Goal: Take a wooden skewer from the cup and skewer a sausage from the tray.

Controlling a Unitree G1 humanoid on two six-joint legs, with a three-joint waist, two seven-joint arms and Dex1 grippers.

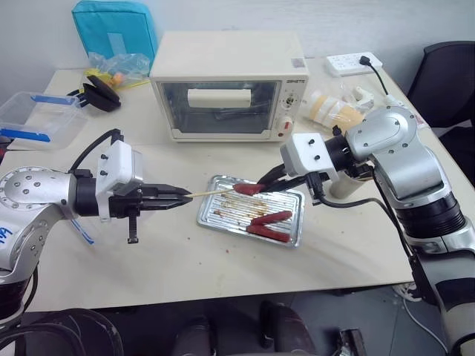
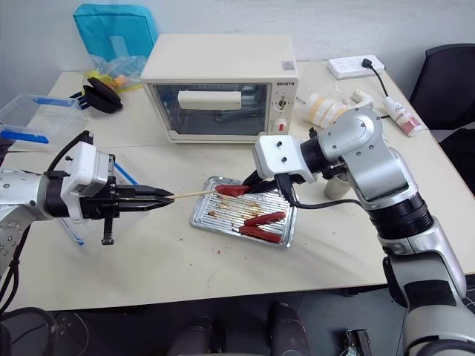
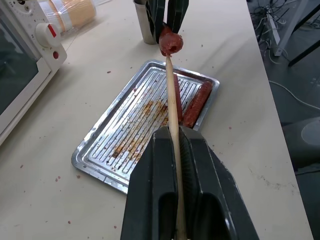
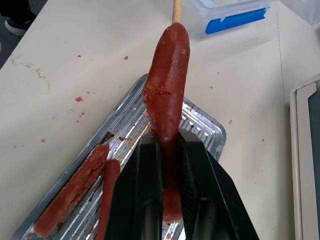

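Head stereo pair overhead; close wrist views sharing the tray [image 1: 223, 215].

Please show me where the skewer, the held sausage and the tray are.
skewer [image 1: 211, 192]: left eye view, bare middle of the stick.
sausage [image 4: 167, 95]: right wrist view, middle of its body.
tray [image 3: 95, 161]: left wrist view, bare ridged bottom near a corner.

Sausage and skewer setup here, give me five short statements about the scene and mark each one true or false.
1. The left end effector is shut on the wooden skewer. True.
2. The right end effector holds a sausage above the tray. True.
3. The tray is bare of sausages. False: two sausages lie in it.
4. The skewer's tip meets the held sausage's end. True.
5. The toaster oven stands with its door open. False: it is closed.
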